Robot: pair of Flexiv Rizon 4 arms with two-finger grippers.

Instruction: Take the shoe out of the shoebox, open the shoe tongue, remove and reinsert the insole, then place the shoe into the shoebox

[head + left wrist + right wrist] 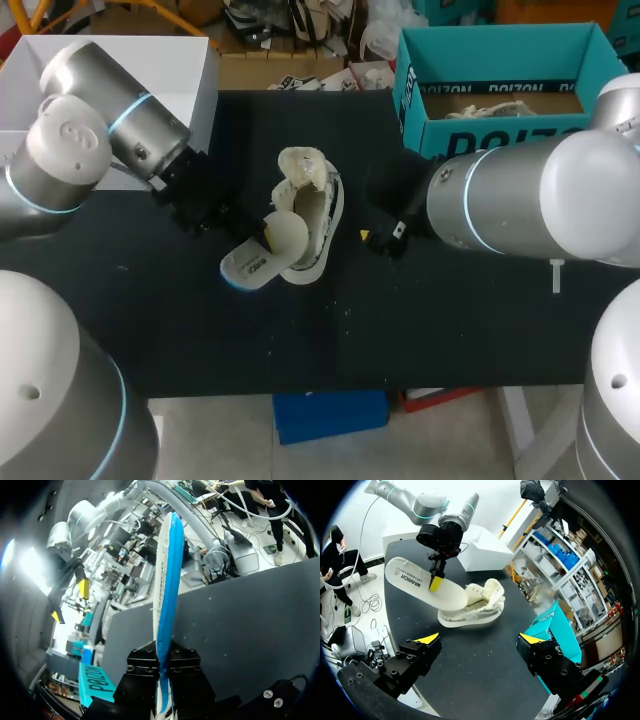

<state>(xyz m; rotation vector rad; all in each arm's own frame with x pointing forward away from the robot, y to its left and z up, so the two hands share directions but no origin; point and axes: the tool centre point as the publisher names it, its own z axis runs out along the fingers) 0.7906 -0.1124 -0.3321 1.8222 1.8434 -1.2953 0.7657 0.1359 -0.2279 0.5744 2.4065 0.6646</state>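
Left end effector (266, 232) pinches the insole (250, 266), slanted across the shoe (318, 205); right end effector (479, 639), spread, sits just beside

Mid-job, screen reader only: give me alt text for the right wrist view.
The left gripper pinches a white insole, one end over the cream shoe on the black table, ahead of the open right gripper. The teal shoebox stands beside that gripper.

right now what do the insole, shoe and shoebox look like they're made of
Insole: thin foam probably, matte white top, blue underside; seen edge-on it is a slim sheet. Shoe: likely knit or canvas upper, cream, soft folds, on a white rubbery sole. Shoebox: cardboard, teal outside, brown floor inside.
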